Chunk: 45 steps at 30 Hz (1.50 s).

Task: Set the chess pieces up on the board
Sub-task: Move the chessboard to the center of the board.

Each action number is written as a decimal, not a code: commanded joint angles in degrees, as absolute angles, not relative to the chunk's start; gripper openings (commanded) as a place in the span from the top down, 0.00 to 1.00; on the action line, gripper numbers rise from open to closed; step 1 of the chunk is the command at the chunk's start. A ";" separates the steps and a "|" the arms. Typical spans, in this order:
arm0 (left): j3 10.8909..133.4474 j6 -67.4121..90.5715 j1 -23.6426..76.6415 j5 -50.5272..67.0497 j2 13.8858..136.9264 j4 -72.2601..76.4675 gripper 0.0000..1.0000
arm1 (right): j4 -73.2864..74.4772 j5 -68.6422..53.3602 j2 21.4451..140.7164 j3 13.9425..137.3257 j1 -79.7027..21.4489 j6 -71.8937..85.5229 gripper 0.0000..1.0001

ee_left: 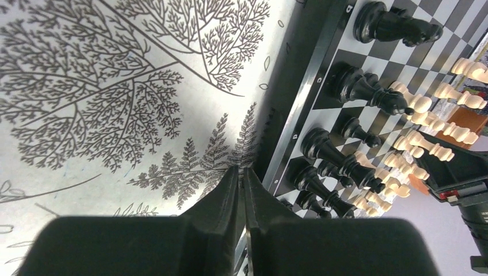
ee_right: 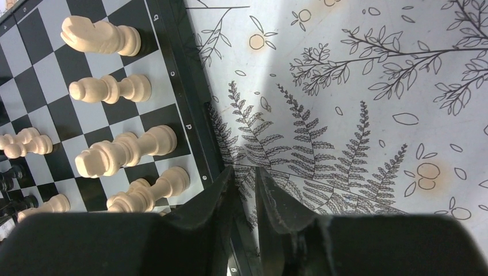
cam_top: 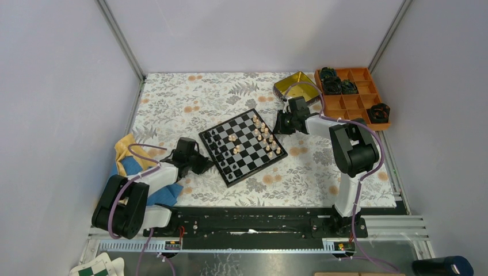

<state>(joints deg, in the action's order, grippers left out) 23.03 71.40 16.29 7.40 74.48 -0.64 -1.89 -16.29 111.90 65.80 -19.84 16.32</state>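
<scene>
Lying under board, fern-print cloth btwn pale walls.

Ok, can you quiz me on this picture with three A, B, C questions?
1. Where on the table is the orange tray? A near left corner; B far right corner; C the middle.
2. What colour are the pieces along the board edge by the right gripper? A red; B green; C light tan.
3. What is the right gripper holding? A nothing; B a pawn; C a cloth.
Answers: B, it sits at the back right; C, pale wooden pieces line that edge; A, only bare table shows between its parted fingers.
</scene>
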 commanded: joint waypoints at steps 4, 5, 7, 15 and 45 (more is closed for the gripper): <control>25.05 69.68 17.25 3.58 71.89 -11.01 0.70 | 4.80 -19.73 112.50 69.67 -22.69 16.62 0.70; 25.31 69.55 17.23 3.33 71.61 -11.40 0.68 | 4.90 -19.63 112.55 69.96 -22.74 16.60 0.69; 25.80 69.31 17.22 2.96 71.48 -12.19 0.63 | 5.20 -19.43 112.61 70.49 -22.76 16.61 0.68; 25.21 68.99 17.22 3.51 72.90 -12.57 0.62 | 5.37 -19.07 112.24 70.45 -22.13 16.35 0.67; 37.59 55.89 17.27 -2.27 57.53 -34.06 0.62 | 6.99 -15.73 107.80 70.69 -19.81 15.70 0.63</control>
<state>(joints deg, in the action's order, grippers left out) 30.76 63.16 16.88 0.95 61.23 -29.15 4.67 -15.66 111.68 68.20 -20.08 15.90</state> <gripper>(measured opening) 0.356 0.358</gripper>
